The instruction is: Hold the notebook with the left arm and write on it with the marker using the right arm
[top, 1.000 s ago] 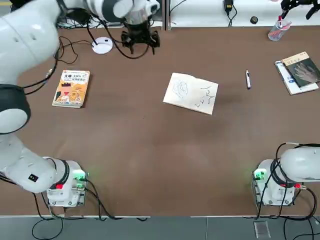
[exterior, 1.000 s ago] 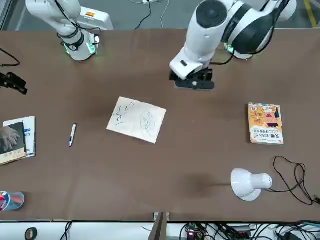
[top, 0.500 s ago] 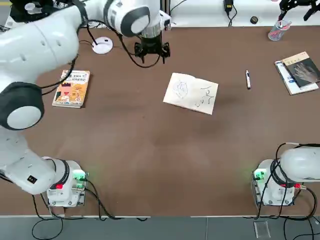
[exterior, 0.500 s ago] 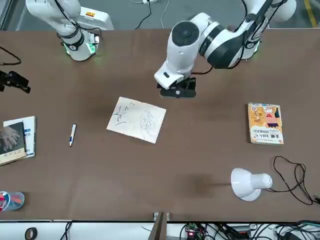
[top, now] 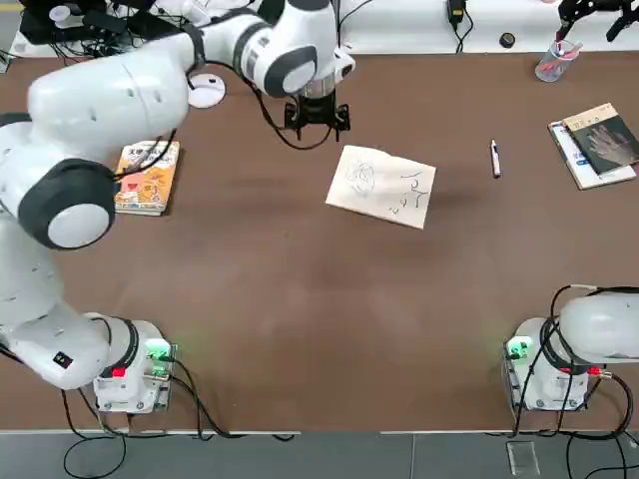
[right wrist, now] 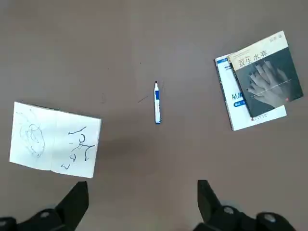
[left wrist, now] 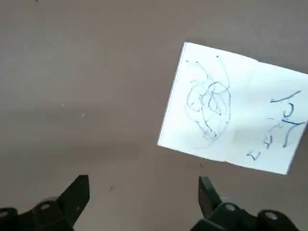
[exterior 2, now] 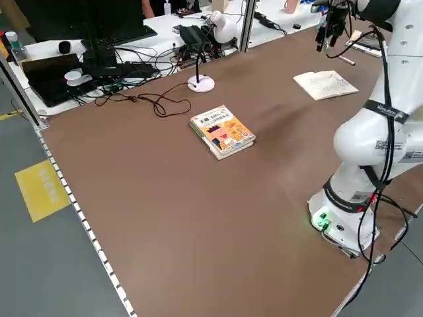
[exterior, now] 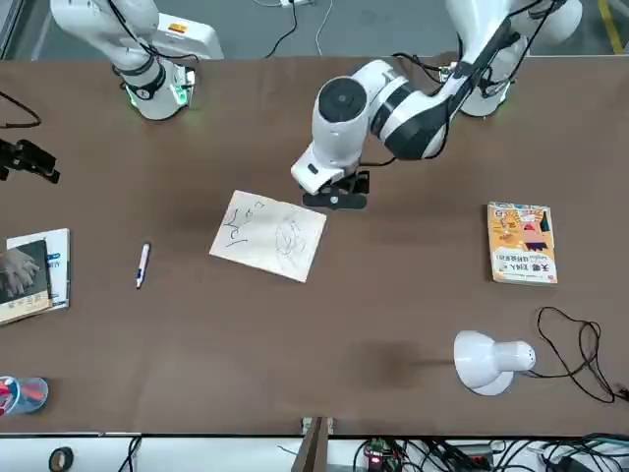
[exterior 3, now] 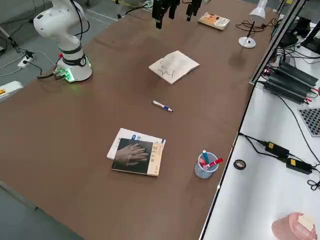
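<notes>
The left arm's jaws (left wrist: pixel 144 202) hung spread and holding nothing above the brown worktop (top: pixel 300 299), near the left-hand edge of an open notebook (top: pixel 381 187) bearing pen scribbles. The right arm's jaws (right wrist: pixel 143 204), also parted and bare, were held raised over the worktop. The marker (top: pixel 495 159) lay to the notebook's right, between it and two stacked books (top: pixel 599 145).

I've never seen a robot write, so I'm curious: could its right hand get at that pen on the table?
Probably yes: the marker lies alone on bare tabletop, nothing on it, and the right gripper is open nearby.
</notes>
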You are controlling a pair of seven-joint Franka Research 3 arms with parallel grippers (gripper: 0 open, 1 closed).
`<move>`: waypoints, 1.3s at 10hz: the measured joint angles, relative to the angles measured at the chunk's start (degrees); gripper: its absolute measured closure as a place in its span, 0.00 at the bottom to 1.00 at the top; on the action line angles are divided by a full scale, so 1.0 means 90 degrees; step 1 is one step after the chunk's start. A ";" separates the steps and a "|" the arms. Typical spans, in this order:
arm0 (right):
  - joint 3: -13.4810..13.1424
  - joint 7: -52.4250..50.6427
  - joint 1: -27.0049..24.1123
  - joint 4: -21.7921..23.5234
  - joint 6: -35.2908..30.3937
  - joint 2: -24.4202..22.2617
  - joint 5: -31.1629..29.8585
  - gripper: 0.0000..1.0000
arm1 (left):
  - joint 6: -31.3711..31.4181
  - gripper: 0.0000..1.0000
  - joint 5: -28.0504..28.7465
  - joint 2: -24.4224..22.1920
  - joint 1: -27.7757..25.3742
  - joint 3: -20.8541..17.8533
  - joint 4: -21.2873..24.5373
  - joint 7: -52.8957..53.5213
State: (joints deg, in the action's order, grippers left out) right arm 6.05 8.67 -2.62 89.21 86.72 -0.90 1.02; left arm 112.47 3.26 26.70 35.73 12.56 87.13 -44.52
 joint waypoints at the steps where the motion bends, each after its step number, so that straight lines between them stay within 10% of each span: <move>1: -0.0002 0.0000 0.0000 0.0000 0.0000 0.0000 0.0000 0.00 | 0.0168 0.00 0.0090 0.0129 0.0022 0.0000 -0.0001 -0.0087; 13: -0.0007 -0.0002 -0.0001 0.0000 0.0008 0.0000 0.0001 0.00 | 0.1412 0.00 0.1175 0.1259 0.0228 -0.0041 -0.0030 -0.0699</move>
State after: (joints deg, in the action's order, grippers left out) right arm 5.98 8.65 -2.63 89.20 86.79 -0.90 1.03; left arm 125.17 13.83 38.03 37.78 12.19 86.86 -50.81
